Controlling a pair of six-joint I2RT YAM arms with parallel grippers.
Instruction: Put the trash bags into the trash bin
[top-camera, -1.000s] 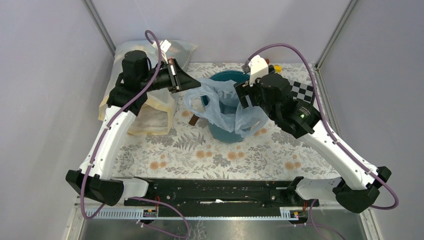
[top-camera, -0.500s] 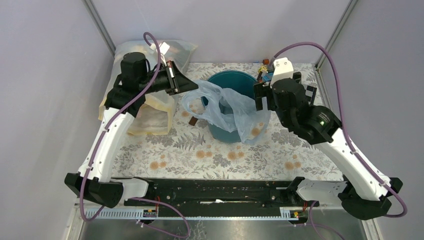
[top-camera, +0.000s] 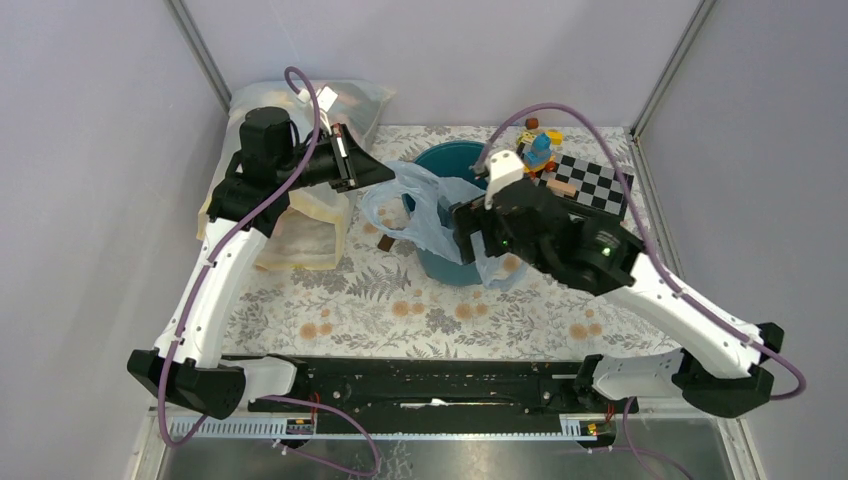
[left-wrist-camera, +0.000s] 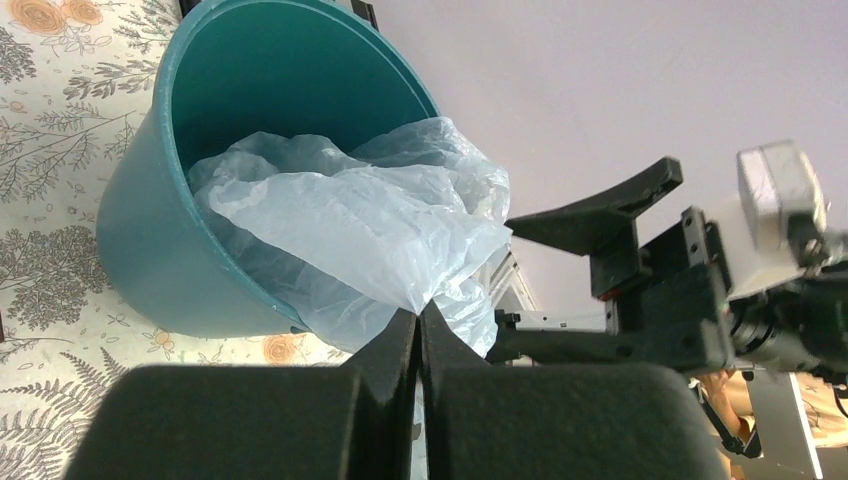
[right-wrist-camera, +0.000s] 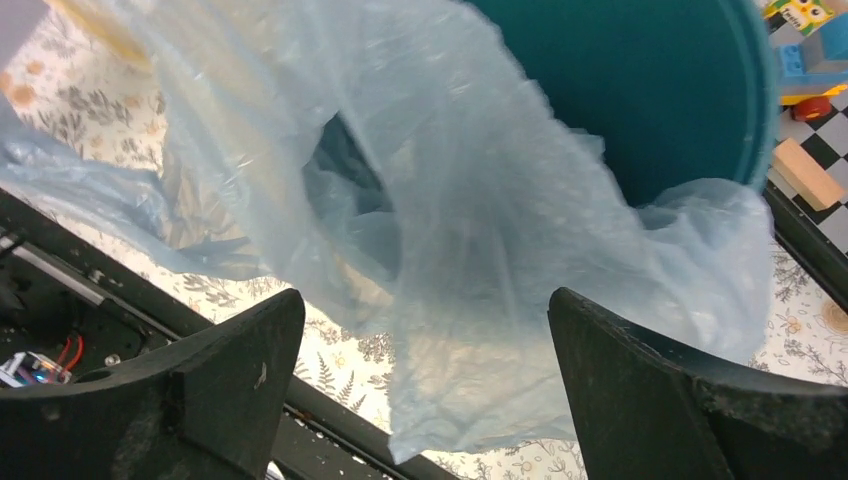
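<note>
One trash bag (left-wrist-camera: 370, 230) — pinched in the left tool (left-wrist-camera: 418, 312), ahead of the wide-open right tool (right-wrist-camera: 425, 300).

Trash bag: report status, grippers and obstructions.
Left gripper shut on trash bag edge. Right gripper open, facing the bag. Bag draped over trash bin rim, partly inside. Nothing else blocking the bin mouth.

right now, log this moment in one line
left end effector: shut on bag | right end effector: open by bag | bag: draped over bin rim, partly inside
</note>
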